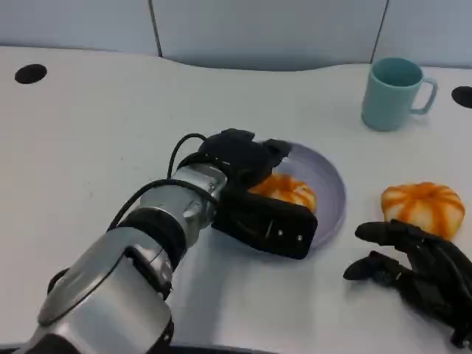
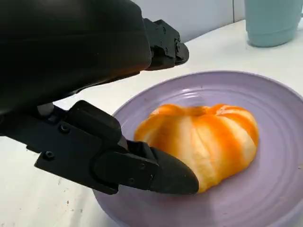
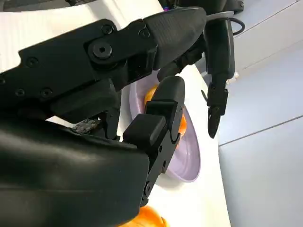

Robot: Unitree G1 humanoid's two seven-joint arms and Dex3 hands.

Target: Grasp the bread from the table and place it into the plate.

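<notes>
A round orange-and-white striped bread [image 1: 289, 191] lies in the lilac plate [image 1: 333, 181] at the table's middle. My left hand [image 1: 254, 188] hangs over the plate's near-left side. In the left wrist view its fingers [image 2: 163, 45] stand apart above the bread [image 2: 203, 142], and the thumb [image 2: 142, 170] lies low beside it on the plate [image 2: 270, 189]. A second striped bread [image 1: 423, 208] sits on the table right of the plate. My right hand [image 1: 420, 276] rests just in front of it, fingers spread, holding nothing.
A light teal mug [image 1: 394, 94] stands at the back right, handle to the right. Two dark round holes [image 1: 30, 73] mark the table's far corners. White tabletop stretches to the left of my left arm.
</notes>
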